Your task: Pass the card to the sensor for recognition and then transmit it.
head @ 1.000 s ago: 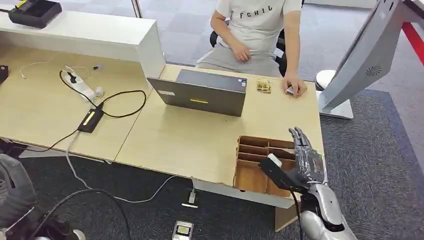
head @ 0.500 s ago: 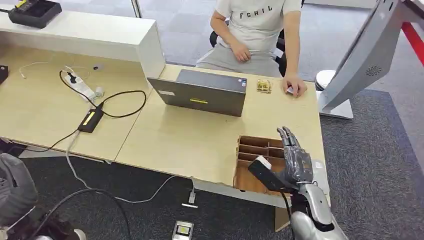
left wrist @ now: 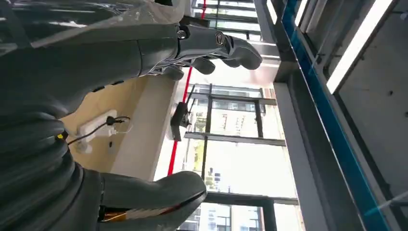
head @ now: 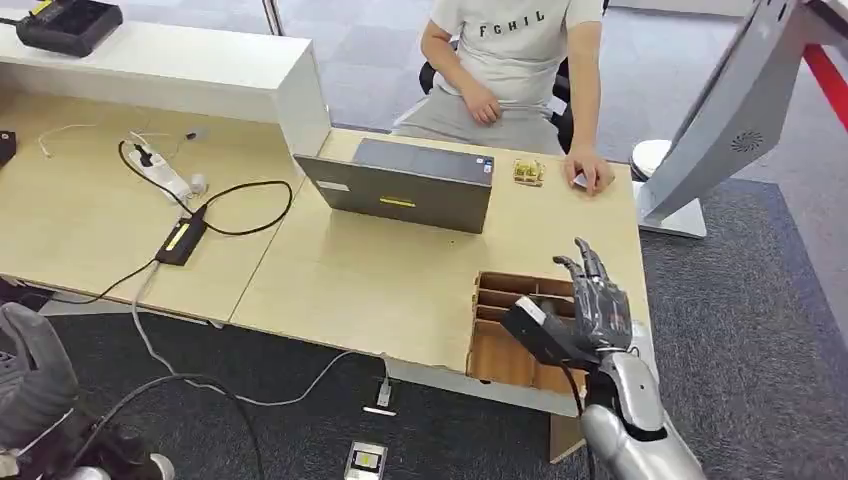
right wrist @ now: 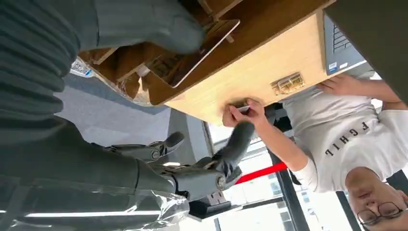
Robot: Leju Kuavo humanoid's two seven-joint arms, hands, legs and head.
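Observation:
My right hand [head: 598, 308] hovers over the front right part of the desk, above a brown divided box [head: 500, 352]. It holds nothing yet, thumb near the card [right wrist: 192, 52] in the box, the other fingers stretched out. A small gold-brown block [head: 528, 172], possibly the sensor, lies on the far side of the desk beside the laptop [head: 405, 187]. My left hand [head: 35, 380] hangs low beside the desk, fingers [left wrist: 226, 48] apart with nothing in them.
A seated person rests a hand [head: 590, 177] on the desk's far right corner, pinching something small and white. A power strip [head: 165, 172] and black cables lie on the left desk. A tilted grey screen stand [head: 720, 120] rises at the right.
My right hand moved a little to the left over the box, then rose slightly toward the far side. The person and my left arm barely moved.

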